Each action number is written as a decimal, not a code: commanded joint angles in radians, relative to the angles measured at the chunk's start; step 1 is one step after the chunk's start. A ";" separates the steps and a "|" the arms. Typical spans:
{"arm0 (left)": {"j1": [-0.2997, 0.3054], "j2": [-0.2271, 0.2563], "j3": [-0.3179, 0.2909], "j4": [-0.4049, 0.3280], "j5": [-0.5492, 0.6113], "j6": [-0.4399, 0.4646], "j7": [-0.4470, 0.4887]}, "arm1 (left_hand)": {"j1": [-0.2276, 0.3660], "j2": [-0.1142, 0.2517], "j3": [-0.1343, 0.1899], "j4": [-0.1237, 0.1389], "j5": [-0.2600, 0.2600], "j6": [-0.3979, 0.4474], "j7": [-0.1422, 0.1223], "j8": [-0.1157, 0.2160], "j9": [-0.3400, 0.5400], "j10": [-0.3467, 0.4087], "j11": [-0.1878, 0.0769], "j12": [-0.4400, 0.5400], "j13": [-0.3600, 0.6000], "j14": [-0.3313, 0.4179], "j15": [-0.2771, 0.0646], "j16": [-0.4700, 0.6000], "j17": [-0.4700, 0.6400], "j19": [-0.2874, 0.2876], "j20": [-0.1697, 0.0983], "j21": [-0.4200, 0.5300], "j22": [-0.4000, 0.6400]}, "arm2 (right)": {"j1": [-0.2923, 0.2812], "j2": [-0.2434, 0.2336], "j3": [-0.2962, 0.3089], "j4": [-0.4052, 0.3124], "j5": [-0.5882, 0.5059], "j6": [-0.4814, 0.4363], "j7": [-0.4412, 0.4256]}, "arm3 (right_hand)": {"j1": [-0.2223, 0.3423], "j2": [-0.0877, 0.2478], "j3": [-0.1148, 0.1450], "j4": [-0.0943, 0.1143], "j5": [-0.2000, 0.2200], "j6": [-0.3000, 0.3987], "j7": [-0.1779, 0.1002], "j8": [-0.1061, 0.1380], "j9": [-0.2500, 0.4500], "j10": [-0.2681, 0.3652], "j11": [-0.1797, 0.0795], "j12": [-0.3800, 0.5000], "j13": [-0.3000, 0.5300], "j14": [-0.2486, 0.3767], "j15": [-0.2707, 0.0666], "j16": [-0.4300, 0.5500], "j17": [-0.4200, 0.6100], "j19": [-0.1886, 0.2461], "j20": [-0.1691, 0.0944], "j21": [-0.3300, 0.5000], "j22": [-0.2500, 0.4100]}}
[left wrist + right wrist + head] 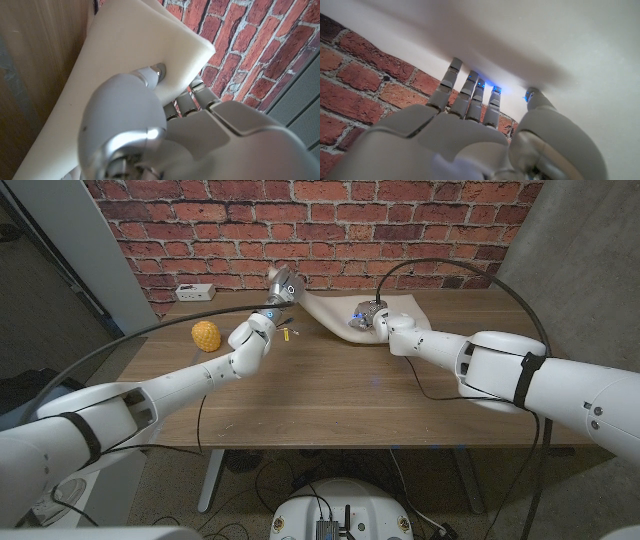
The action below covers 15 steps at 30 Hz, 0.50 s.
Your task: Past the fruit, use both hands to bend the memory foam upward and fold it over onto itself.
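While both hands hold the foam at the far side of the table, the bending step is in progress: the foam's left end is raised off the wood and the sheet slopes down toward its right end, which lies near the brick wall. The fold-over is not yet done.

Left hand — clamped on the raised left edge. In the left wrist view the thumb presses the near face of the foam and the other fingers wrap behind it. Right hand — pressed down on the middle of the sheet; in the right wrist view its fingers lie against the top face of the foam and the thumb tip touches it as well, with blue lights showing at the tips.

Judged from this position, the next move calls for the left hand to lift its edge higher while the right hand keeps holding the sheet down. A yellow fruit sits nearer, well apart from the foam, and a white power strip lies at the far left edge.
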 commanded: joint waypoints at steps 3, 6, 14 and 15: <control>-0.120 -0.055 0.038 0.083 -0.016 -0.137 0.180 | -0.013 -0.001 0.007 0.005 -0.005 -0.012 -0.002 -0.012 0.001 -0.006 -0.003 -0.008 0.005 -0.008 -0.160 -0.008 0.005 -0.009 -0.071 0.014 -0.002 | -0.059 -0.079 0.065 -0.163 -0.077 -0.051 0.030 | 0.020 -0.005 0.004 -0.015 -0.004 0.005 0.002 0.003 0.003 0.002 0.002 0.000 0.003 -0.005 -0.062 0.004 -0.001 0.005 0.000 0.000 0.003; -0.139 -0.073 0.049 0.102 -0.031 -0.151 0.233 | -0.015 -0.001 0.007 0.005 -0.005 -0.013 -0.007 -0.015 0.001 -0.006 -0.004 -0.010 0.005 -0.010 -0.161 -0.010 0.006 -0.010 -0.073 0.016 -0.003 | -0.066 -0.079 0.077 -0.162 -0.083 -0.042 0.029 | 0.023 -0.006 0.003 -0.019 -0.004 0.005 0.002 0.003 0.003 0.003 0.003 0.000 0.003 -0.005 -0.062 0.004 -0.002 0.006 0.000 -0.001 0.003; -0.185 -0.122 0.092 0.144 -0.051 -0.177 0.309 | -0.020 -0.002 0.007 0.005 -0.004 -0.015 -0.007 -0.021 0.002 -0.007 -0.002 -0.015 0.006 -0.012 -0.161 -0.013 0.006 -0.012 -0.076 0.023 -0.006 | -0.078 -0.077 0.099 -0.151 -0.094 -0.013 0.023 | 0.025 -0.006 0.001 -0.021 -0.004 0.005 0.001 0.003 0.003 0.004 0.003 0.000 0.002 -0.005 -0.061 0.004 -0.004 0.007 0.000 -0.001 0.003; -0.190 -0.130 0.098 0.152 -0.051 -0.175 0.316 | -0.021 -0.002 0.007 0.004 -0.004 -0.016 -0.009 -0.022 0.002 -0.007 -0.004 -0.016 0.006 -0.012 -0.161 -0.013 0.006 -0.011 -0.076 0.024 -0.007 | -0.080 -0.078 0.102 -0.152 -0.095 -0.011 0.023 | 0.025 -0.005 0.001 -0.021 -0.004 0.005 0.002 0.003 0.003 0.004 0.003 0.000 0.002 -0.006 -0.062 0.004 -0.004 0.007 0.000 -0.001 0.003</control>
